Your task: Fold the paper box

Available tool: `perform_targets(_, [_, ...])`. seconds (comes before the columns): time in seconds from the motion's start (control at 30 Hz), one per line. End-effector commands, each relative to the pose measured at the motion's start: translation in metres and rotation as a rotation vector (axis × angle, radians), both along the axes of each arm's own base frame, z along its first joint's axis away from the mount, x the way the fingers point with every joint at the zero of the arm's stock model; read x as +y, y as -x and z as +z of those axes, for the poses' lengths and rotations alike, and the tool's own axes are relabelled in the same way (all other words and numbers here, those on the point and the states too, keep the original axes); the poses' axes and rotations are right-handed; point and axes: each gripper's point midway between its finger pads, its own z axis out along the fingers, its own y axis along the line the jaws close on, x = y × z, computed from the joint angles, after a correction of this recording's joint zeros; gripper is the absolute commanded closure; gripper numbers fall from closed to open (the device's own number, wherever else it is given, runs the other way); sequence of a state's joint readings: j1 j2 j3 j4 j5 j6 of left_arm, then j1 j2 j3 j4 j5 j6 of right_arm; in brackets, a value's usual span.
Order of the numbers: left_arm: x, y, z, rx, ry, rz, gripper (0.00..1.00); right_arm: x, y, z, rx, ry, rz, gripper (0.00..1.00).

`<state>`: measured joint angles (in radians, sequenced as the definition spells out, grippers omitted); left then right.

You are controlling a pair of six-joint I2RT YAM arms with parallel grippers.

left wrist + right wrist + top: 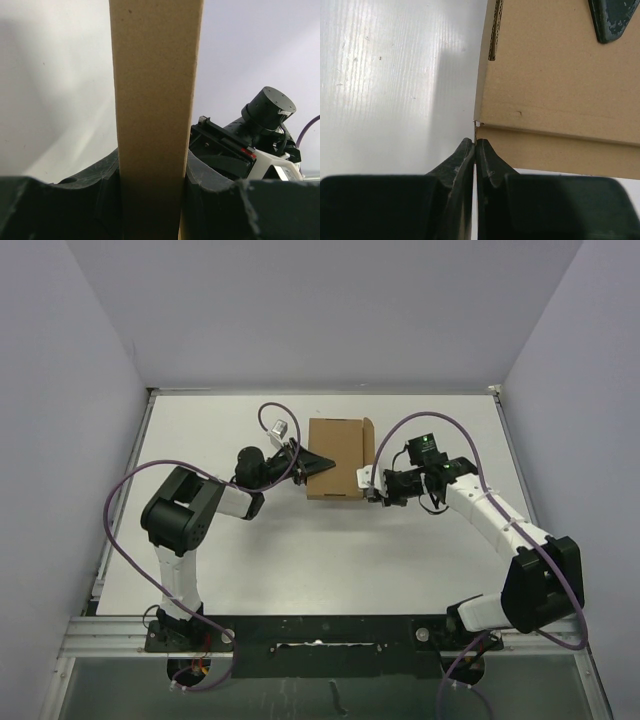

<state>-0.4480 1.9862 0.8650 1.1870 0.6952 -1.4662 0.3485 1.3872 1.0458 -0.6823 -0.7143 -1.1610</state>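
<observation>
1. The paper box is held up above the white table, a little above the middle of the overhead view. It is a brown rectangle with a narrow flap along its right-hand edge.
2. The left gripper reaches in from the left of that frame and is on the box's left edge. One dark finger lies across the top of the cardboard as a black wedge.
3. In the left wrist view a tall strip of cardboard runs up the centre of the frame. A dark finger presses against each side of it at the bottom, so this pincer is pinching the box.
4. The right gripper is at the box's lower right corner in the overhead view.
5. In the right wrist view its fingers are pressed together at the bottom centre. Their tips meet right at a cardboard corner where a crease divides two panels.
6. Whether a sliver of cardboard is caught between those tips I cannot tell.
7. At the upper right of the right wrist view, the tip of the other arm's finger rests on the brown surface.
8. A slit with a corrugated edge shows at the top centre of that view.
</observation>
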Motion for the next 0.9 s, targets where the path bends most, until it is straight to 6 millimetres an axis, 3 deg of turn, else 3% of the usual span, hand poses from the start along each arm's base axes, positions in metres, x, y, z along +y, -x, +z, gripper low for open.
perform_targets(0.0, [-0.001,0.007,0.048,-0.157,0.068,-0.055,0.87,0.003,-0.018,0.017,-0.050,-0.015,-0.044,1.00])
perform_targets(0.87, [0.000,0.009,0.061,-0.171,0.111,-0.082,0.88,0.007,-0.026,0.017,0.089,-0.050,-0.177,1.00])
